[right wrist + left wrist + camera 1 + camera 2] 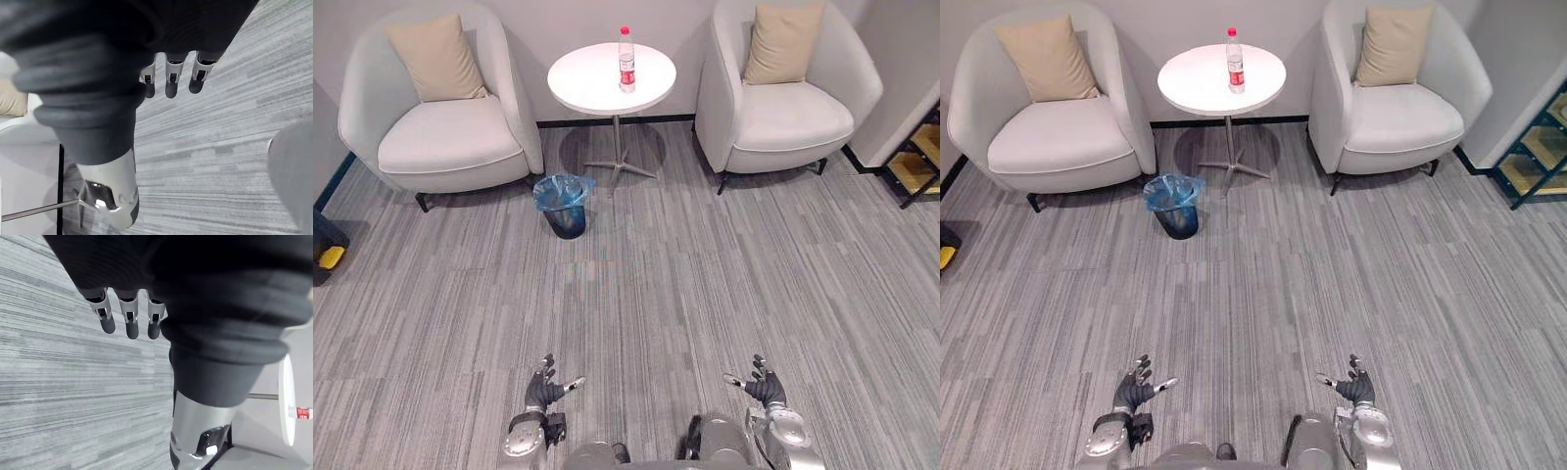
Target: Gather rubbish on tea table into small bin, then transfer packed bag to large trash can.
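Note:
A clear plastic bottle [626, 59] with a red cap and red label stands upright on the round white tea table [589, 86] far ahead. On the carpet just left of the table's foot sits a small dark bin [564, 205] lined with a blue bag. My left hand [544, 388] hangs low at the lower left, open, holding nothing. Low at the lower right, my right hand [764, 386] is open and holds nothing too. Both hands are far from the table and bin. The table edge and bottle [302, 412] appear past my left hand in its wrist view.
Two pale armchairs [440, 132] [783, 108] with tan cushions flank the table against the wall. A dark case with a yellow part [327, 247] lies at the left edge. A wooden rack [920, 157] stands at the right. Grey carpet [656, 294] spreads between me and the table.

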